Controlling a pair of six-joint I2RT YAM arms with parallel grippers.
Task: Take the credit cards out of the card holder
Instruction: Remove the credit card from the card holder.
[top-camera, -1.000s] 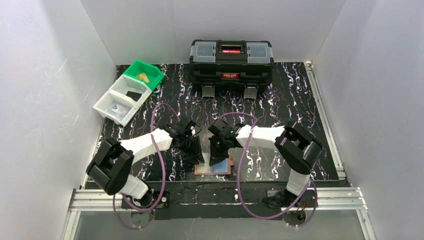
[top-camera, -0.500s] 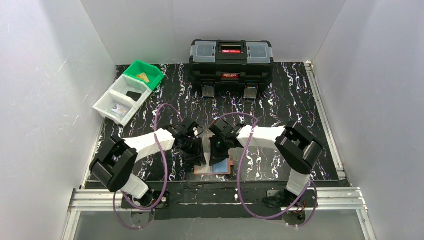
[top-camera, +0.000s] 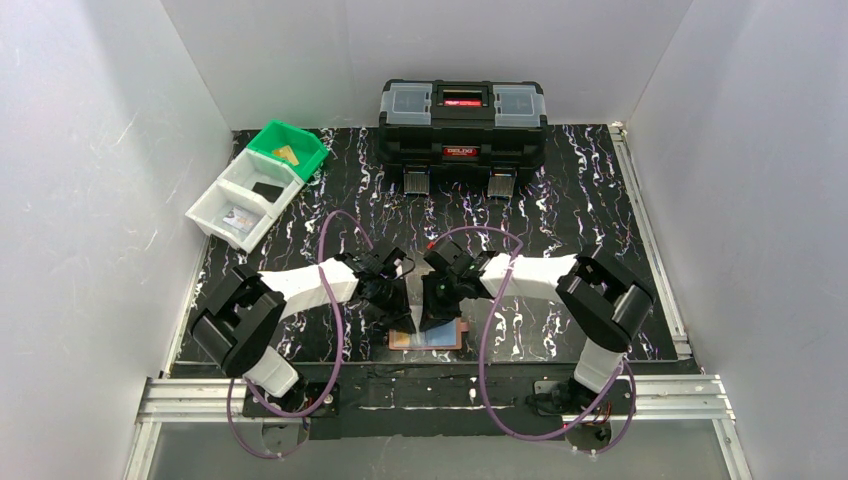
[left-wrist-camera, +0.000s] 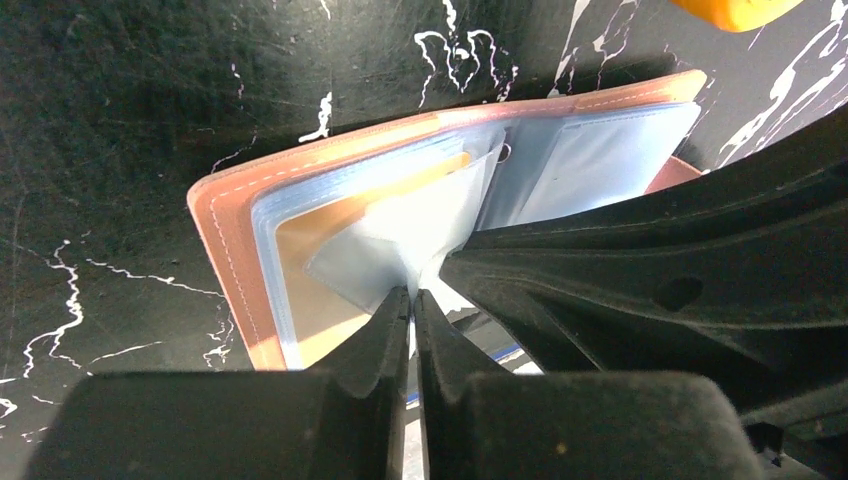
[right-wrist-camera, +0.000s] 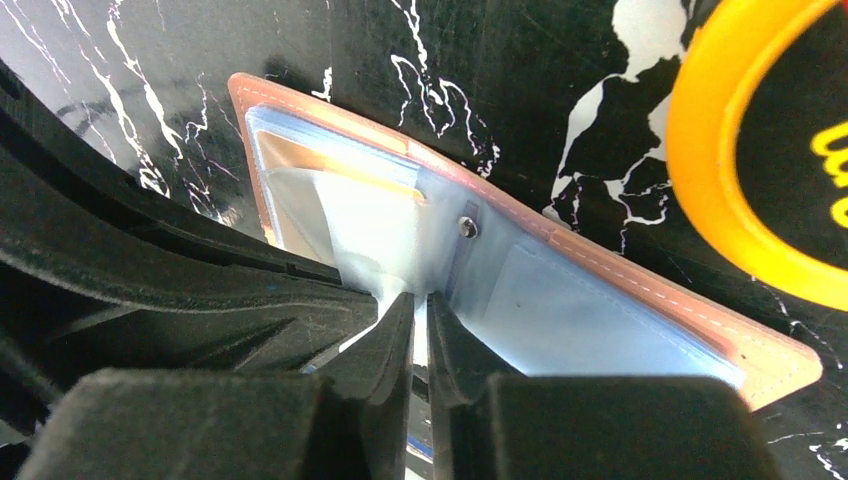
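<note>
The card holder (top-camera: 428, 336) lies open on the mat near the front edge, tan-brown leather with pale blue clear sleeves; it also shows in the left wrist view (left-wrist-camera: 235, 250) and the right wrist view (right-wrist-camera: 620, 290). Both grippers meet over its middle. My left gripper (left-wrist-camera: 411, 296) is shut on a thin whitish sheet rising from a sleeve, seemingly a whitish card (left-wrist-camera: 500, 352) with a blue stripe. My right gripper (right-wrist-camera: 419, 300) is shut on the lifted clear sleeve (right-wrist-camera: 380, 235) right beside it. A gold-tan panel (left-wrist-camera: 320, 255) shows inside the left sleeves.
A round yellow tape measure (right-wrist-camera: 760, 150) lies just behind the holder. A green bin (top-camera: 288, 150) and two white bins (top-camera: 245, 200) at the back left hold cards. A black toolbox (top-camera: 462, 122) stands at the back. White walls enclose the mat.
The left arm has swung right, and both grippers have closed in on each other over the middle of the holder. The holder has stayed in place.
</note>
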